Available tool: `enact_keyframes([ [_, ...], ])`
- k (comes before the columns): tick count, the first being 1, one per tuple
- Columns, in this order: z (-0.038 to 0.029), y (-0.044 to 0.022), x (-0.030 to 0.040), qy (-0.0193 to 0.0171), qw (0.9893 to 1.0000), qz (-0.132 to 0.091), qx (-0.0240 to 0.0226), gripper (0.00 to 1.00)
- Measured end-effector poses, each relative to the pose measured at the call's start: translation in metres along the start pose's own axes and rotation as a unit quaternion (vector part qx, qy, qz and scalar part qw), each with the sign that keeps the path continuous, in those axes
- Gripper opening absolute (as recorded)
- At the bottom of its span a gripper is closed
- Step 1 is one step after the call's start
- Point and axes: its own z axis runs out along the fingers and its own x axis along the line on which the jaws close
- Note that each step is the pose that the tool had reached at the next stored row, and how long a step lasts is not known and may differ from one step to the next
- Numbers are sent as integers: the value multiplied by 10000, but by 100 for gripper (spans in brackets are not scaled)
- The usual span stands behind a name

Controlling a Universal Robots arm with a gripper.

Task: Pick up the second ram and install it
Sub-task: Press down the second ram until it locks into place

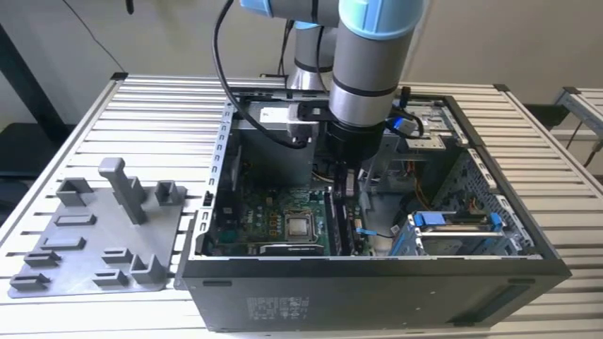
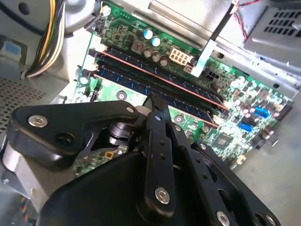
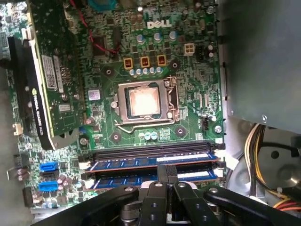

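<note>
Partly tool-hidden [image 3: 166, 175]: second ram [image 3: 141, 180]

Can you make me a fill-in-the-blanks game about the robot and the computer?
The gripper reaches into the open computer ____.
It is over ____ blue memory sticks in slots.
The CPU socket sits on the ____ motherboard.
The gray tray lies on the table, on the exterior view's ____.
Missing words: case, two, green, left.
</note>
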Motion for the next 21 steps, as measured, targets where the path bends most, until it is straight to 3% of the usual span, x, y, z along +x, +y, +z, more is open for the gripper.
enact_keyframes([
  [9, 6, 7, 38, 9, 10000, -95, -9, 11],
  [21, 214, 9, 56, 13, 10000, -95, -17, 11],
])
